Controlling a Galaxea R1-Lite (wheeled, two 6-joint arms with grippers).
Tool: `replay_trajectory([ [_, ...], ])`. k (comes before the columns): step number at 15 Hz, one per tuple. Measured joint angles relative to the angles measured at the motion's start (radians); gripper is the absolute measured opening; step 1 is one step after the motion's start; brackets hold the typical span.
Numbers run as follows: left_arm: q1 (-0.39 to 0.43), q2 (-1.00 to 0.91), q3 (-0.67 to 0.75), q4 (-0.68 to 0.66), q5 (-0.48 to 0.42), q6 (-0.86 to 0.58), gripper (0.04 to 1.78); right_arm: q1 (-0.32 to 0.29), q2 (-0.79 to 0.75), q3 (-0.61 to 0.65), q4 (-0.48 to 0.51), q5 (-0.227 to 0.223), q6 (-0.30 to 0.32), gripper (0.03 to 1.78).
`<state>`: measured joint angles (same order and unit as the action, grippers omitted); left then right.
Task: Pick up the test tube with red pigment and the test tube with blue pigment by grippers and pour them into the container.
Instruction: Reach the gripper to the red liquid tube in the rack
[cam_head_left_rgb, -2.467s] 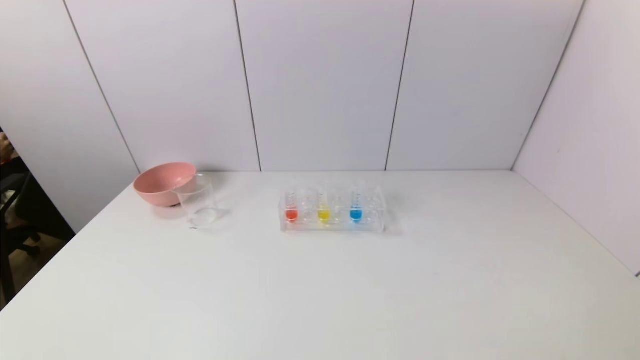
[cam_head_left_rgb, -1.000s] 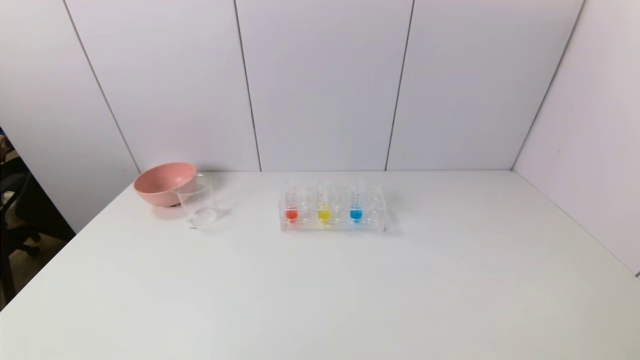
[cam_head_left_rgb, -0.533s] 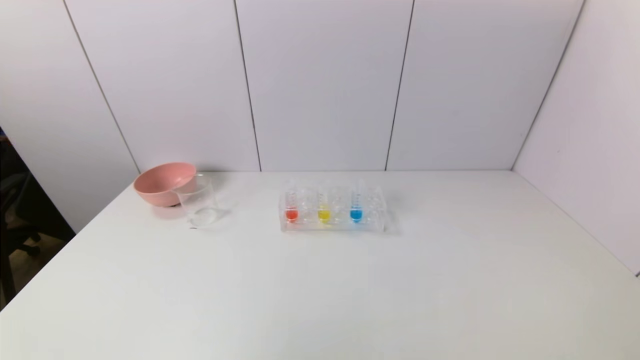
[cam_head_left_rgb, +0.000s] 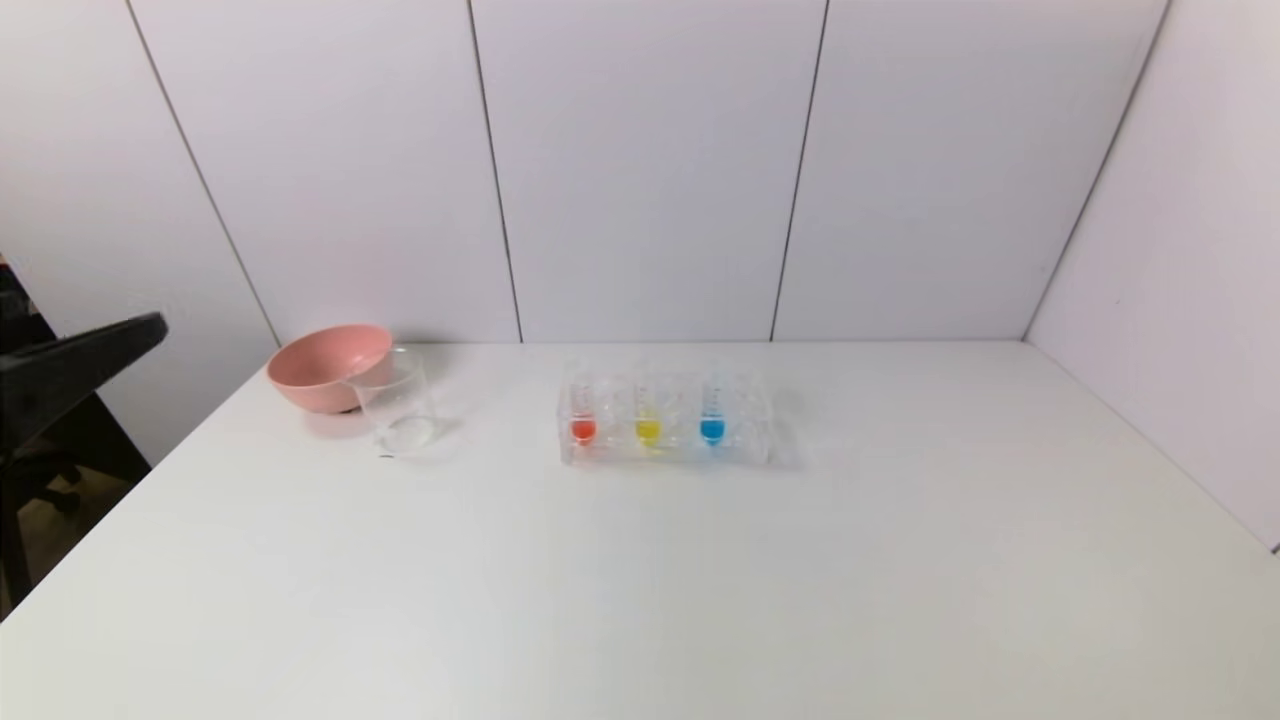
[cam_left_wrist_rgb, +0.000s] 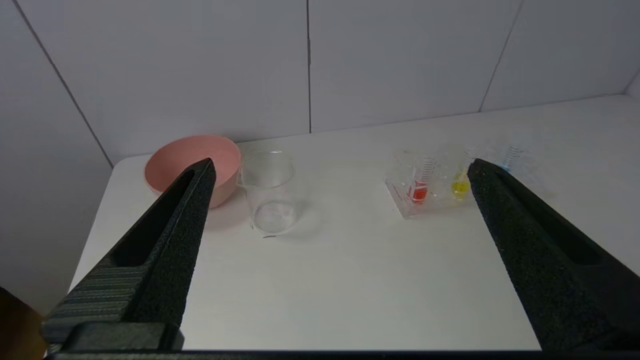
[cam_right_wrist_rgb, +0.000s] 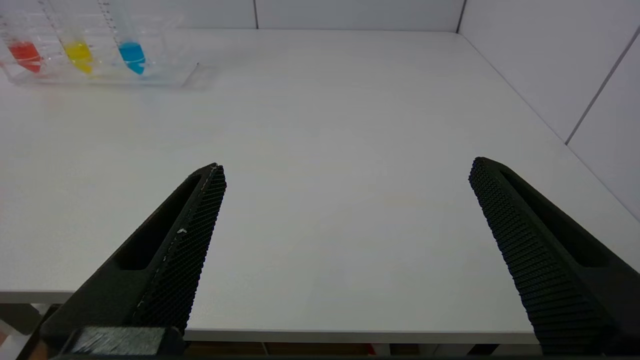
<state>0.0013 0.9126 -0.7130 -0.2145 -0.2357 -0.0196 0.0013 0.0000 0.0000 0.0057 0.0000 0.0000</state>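
The test tube with red pigment and the test tube with blue pigment stand upright in a clear rack at mid-table. The container, a clear beaker with nothing in it, stands to the left of the rack. My left gripper is open and holds nothing, well short of the beaker and the red tube. One of its fingers shows at the head view's left edge, off the table. My right gripper is open over the table's near edge, far from the blue tube.
A yellow-filled tube stands between the red and blue ones. A pink bowl sits just behind the beaker on its left. White walls close off the back and right. The table's left edge drops away near the bowl.
A black finger of my left gripper has come into the head view at its left edge. The tubes, beaker and bowl have not moved.
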Motion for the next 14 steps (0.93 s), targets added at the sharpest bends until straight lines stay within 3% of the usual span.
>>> replay_trajectory([
  [5,-0.001,0.277,-0.120,-0.150,-0.063,0.001,1.76,0.000,0.000,0.000,0.000,0.000,0.000,1.77],
  [14,-0.057,0.645,-0.227,-0.435,-0.302,0.003,1.76,0.000,0.000,0.000,0.000,0.000,0.000,1.77],
])
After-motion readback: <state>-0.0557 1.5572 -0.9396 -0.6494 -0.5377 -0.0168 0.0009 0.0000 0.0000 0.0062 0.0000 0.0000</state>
